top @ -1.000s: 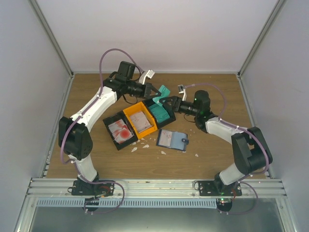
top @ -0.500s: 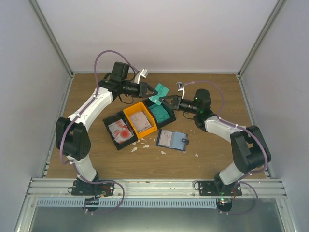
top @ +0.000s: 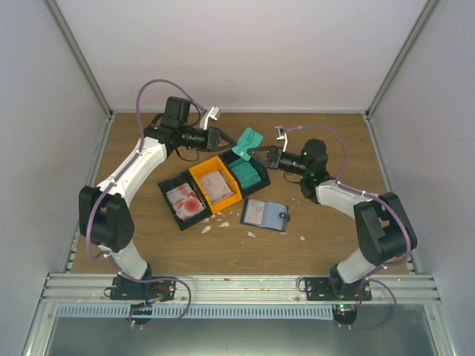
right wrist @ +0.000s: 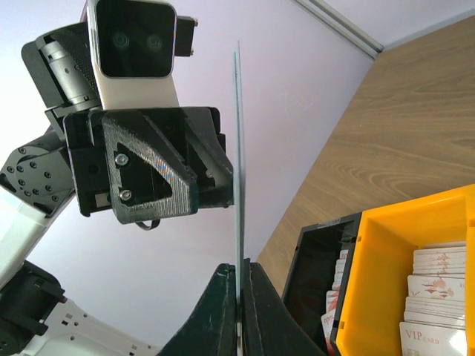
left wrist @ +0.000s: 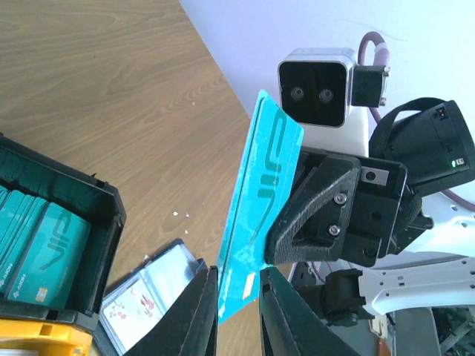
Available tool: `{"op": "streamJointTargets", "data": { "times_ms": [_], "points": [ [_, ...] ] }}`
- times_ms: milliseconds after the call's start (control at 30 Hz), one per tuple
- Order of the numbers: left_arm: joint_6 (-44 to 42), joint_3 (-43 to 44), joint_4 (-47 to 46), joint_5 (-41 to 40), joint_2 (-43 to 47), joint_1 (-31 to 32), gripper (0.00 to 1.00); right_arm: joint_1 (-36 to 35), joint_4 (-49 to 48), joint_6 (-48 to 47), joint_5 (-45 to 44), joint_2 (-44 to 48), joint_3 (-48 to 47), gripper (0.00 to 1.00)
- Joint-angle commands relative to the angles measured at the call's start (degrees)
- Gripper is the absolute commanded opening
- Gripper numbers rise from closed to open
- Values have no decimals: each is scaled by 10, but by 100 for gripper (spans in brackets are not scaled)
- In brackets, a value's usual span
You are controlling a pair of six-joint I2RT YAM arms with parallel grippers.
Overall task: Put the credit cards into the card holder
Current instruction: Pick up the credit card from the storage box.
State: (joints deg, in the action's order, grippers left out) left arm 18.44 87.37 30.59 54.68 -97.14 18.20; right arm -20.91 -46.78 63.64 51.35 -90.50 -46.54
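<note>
Aloft, the teal card (top: 248, 140) lies roughly flat beyond the bins (top: 195, 178), pinched by the closed right gripper (top: 257, 153). The left gripper (top: 224, 138), jaws narrowly parted, sits just beside it, apparently without contact. The card holder (top: 265, 214) lies open on the table (top: 349, 141), on the near side of the bins. Advisable: keep the pinch near one edge, lead with the free edge, and square it to a slot before sliding.

Count — 3 bins: 2 black (top: 168, 204), 1 orange (top: 204, 165); 3 card stacks (top: 215, 184), one per bin; 1 teal card (top: 247, 141) in the air; 1 holder (top: 265, 214); white scraps (top: 206, 229) — several, too small to count.
</note>
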Motion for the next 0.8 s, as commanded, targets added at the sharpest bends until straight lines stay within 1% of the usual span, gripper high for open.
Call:
{"op": "streamJointTargets", "data": {
  "times_ms": [0, 133, 600, 767],
  "points": [
    [-12, -15, -17, 19, 21, -6, 20, 8, -19, 4, 1, 10, 6, 0],
    [-9, -22, -23, 23, 20, -5, 20, 8, -18, 4, 10, 10, 1, 1],
    [-19, -21, -2, -19, 12, -5, 19, 8, -20, 1, 31, 25, 2, 0],
    [-25, -20, -1, -9, 15, -6, 20, 8, -20, 2, 34, 25, 3, 1]
  ]
}}
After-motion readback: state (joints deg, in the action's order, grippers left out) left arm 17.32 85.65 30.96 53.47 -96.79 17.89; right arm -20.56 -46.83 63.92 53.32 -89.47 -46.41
